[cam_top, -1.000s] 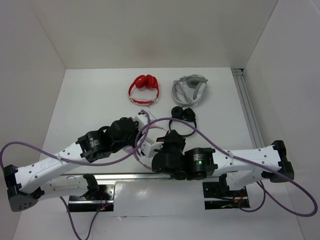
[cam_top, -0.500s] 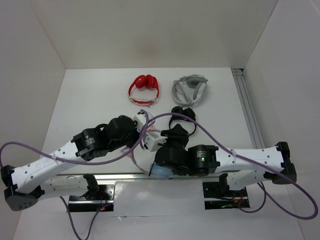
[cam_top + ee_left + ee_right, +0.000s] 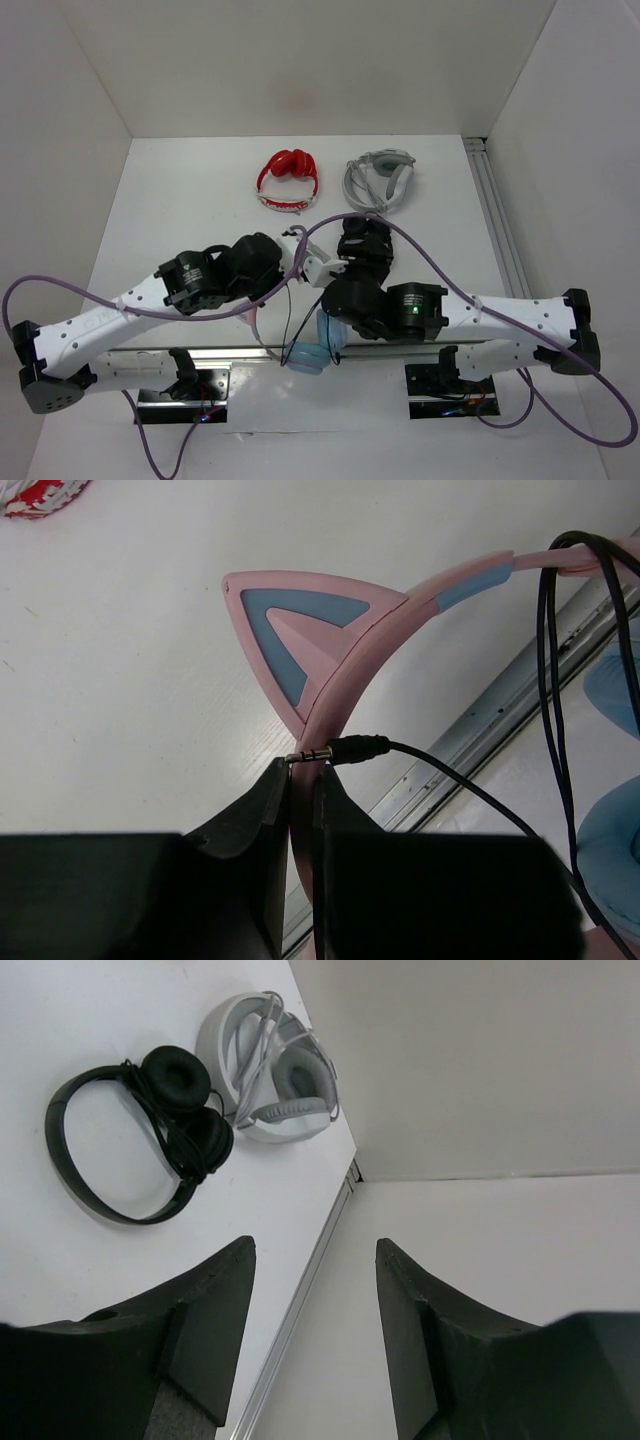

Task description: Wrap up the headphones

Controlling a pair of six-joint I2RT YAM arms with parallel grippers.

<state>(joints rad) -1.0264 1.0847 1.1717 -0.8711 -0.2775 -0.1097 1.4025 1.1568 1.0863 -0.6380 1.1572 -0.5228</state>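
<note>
Two black fingers (image 3: 255,820) of the left gripper (image 3: 302,776) were clamped on the pink plastic headband of the cat-ear headphones (image 3: 300,650), an over-ear pair with light blue round earcups. They pinched the band just below one pink-and-blue ear. The thin dark cable (image 3: 470,795) ran from its metal-tipped plug (image 3: 345,750), which lay against the band right at the fingertips, off to the right and looped up over the band. In the top view the blue earcups showed at the middle of the white table (image 3: 180,200), over the silver rail (image 3: 230,351) along its near edge. The right gripper (image 3: 315,1250) had its jaws apart with nothing between them. It pointed toward the small black headphones (image 3: 150,1130) and the grey-white headphones (image 3: 270,1080) just beyond. The red headphones (image 3: 289,178) lay at the back of the table, well apart from both grippers.
</note>
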